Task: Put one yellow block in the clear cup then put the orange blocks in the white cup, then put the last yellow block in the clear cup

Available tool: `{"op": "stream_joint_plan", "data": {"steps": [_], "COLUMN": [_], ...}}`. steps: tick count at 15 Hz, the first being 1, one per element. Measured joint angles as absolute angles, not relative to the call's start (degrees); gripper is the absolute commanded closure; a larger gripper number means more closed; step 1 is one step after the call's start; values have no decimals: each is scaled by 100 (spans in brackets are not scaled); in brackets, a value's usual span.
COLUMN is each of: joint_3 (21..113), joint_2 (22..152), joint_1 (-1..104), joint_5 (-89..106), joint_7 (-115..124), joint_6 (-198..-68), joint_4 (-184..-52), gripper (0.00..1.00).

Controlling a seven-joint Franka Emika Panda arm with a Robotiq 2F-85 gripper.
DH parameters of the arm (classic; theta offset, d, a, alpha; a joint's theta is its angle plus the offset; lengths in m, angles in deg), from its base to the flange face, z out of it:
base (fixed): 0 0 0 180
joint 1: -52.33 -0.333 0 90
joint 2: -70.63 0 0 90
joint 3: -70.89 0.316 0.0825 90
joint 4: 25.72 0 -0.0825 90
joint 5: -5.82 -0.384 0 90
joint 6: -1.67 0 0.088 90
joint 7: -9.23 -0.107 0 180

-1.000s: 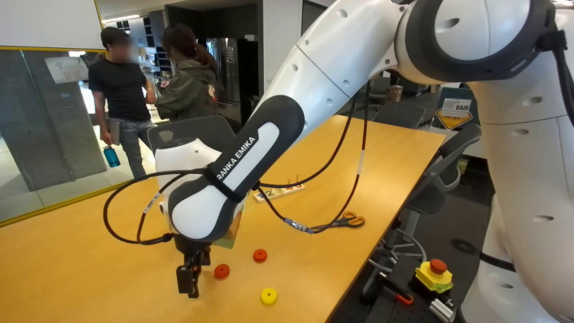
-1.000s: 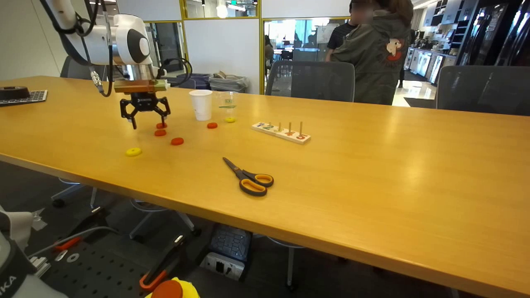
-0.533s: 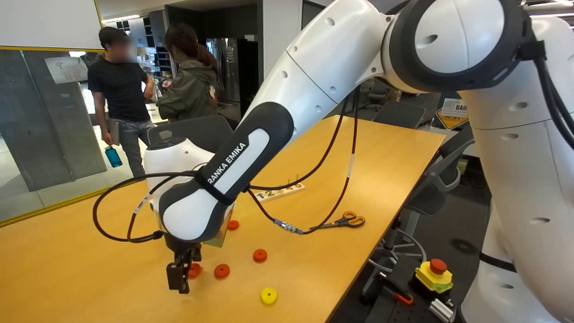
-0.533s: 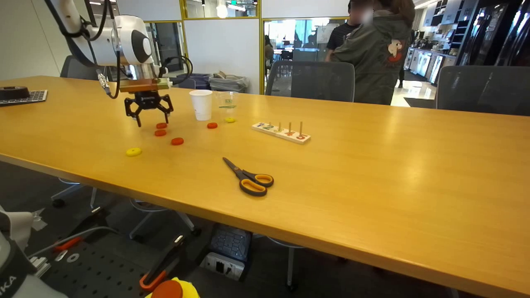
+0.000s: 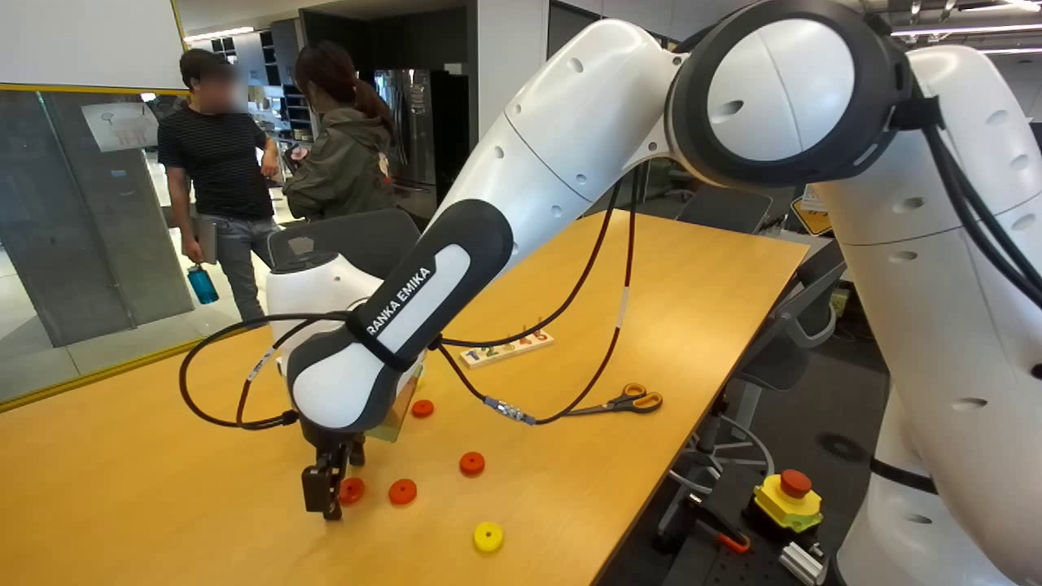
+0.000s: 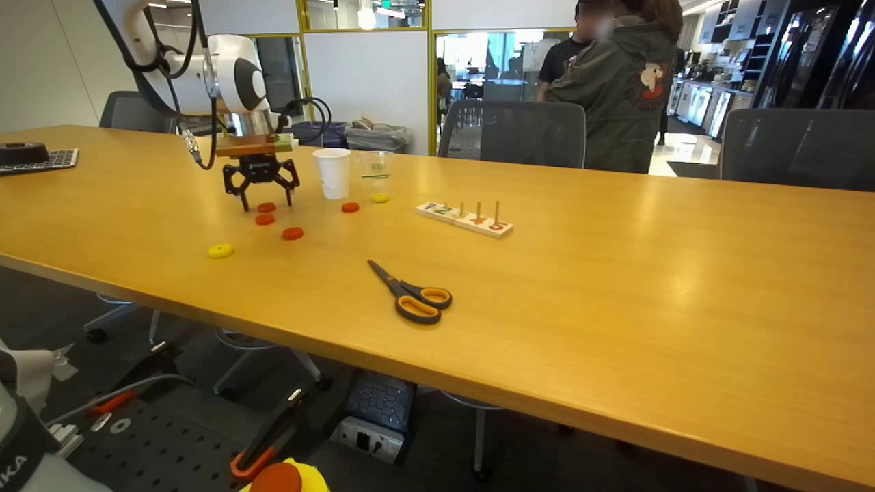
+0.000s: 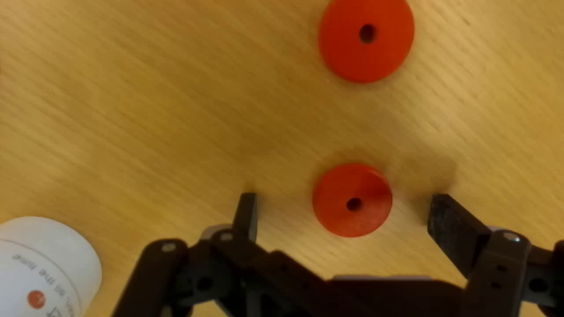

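Wrist view shows the gripper [image 7: 343, 209] spread wide, holding nothing, with one orange block [image 7: 350, 220] lying between its fingertips, apart from both. On the table [image 6: 615, 294] in an exterior view, three more orange blocks [image 6: 292, 233] lie; one yellow block [image 6: 221, 251] sits near the edge, another [image 6: 380, 198] near the clear cup [image 6: 375, 165], which stands beside the white cup [image 6: 333, 175].

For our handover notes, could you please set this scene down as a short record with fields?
End effector: open, flanking one orange block in the wrist view, touching it on neither side
Held: nothing
Orange blocks: four, all on the table
Yellow blocks: one on the table, another in or before the clear cup, cannot tell which
White cup: upright, contents not visible
Other things: scissors, numbered peg board
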State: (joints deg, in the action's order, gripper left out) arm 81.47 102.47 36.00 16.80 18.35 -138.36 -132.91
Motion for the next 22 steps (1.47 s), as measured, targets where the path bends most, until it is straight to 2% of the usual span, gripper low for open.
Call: {"op": "stream_joint_plan", "data": {"steps": [20,21,22], "joint_3": [8238,8247,8252], "joint_2": [10347,10349,10351], "joint_1": [3781,3790,3796], "joint_5": [1355,1336,1324], "joint_7": [2056,2069,2077], "joint_6": [-13270,-13270,-13270], "joint_4": [-12980,-12980,-12980], "gripper": [0,25,26]}}
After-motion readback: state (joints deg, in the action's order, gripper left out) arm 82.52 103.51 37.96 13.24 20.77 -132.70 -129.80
